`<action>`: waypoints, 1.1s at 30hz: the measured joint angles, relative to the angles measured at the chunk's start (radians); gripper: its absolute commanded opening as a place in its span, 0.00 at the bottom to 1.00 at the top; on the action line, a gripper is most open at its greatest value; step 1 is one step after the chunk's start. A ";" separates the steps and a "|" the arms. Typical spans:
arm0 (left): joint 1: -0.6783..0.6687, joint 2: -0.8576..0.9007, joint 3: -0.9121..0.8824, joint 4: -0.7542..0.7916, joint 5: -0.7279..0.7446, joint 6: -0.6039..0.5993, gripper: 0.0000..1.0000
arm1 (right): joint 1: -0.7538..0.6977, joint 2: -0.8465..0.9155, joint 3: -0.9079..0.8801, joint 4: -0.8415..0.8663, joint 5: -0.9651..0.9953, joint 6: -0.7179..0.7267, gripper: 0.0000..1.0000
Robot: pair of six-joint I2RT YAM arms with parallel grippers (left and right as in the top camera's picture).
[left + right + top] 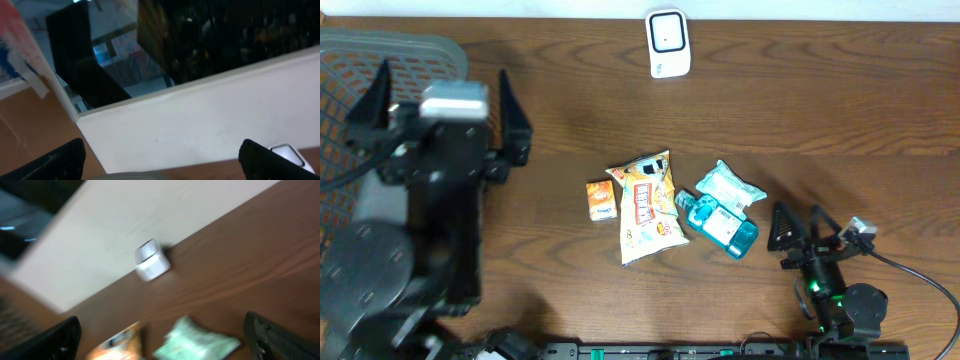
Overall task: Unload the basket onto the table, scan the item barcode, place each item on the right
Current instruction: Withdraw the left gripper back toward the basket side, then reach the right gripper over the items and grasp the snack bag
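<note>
Left hand looks the biggest thing from above, because it is raised near the overhead camera; its fingers stand wide apart and hold nothing. Under it is the brown worktop, with a dark mesh basket at the left end. Right hand hangs above the worktop, right of the packs, also spread and empty.

The items lie in the middle of the worktop: a yellow snack bag; a teal pack touching its right side; a green pouch close behind that, perhaps touching. The white scanner stands at the far edge, well apart; the orange box is just left of the bag.

I see no barcode. A grasp on one pack may drag its neighbour, since they touch; the crinkly bag may slip; fingers may cover the code, or it may face away from the scanner.
</note>
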 measured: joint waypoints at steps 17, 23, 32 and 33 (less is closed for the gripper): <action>0.315 -0.348 -0.117 0.019 0.142 -0.067 0.98 | 0.000 0.000 0.000 0.005 -0.246 0.120 0.99; 0.449 -0.480 -0.152 0.042 0.193 -0.095 0.98 | 0.000 0.000 0.000 0.005 -0.258 0.124 0.99; 0.524 -0.612 -0.152 0.042 0.206 -0.124 0.98 | 0.000 0.000 0.000 0.005 -0.316 0.106 0.99; 0.524 -0.620 -0.152 0.042 0.207 -0.125 0.98 | 0.000 0.000 0.000 0.005 -0.333 0.100 0.99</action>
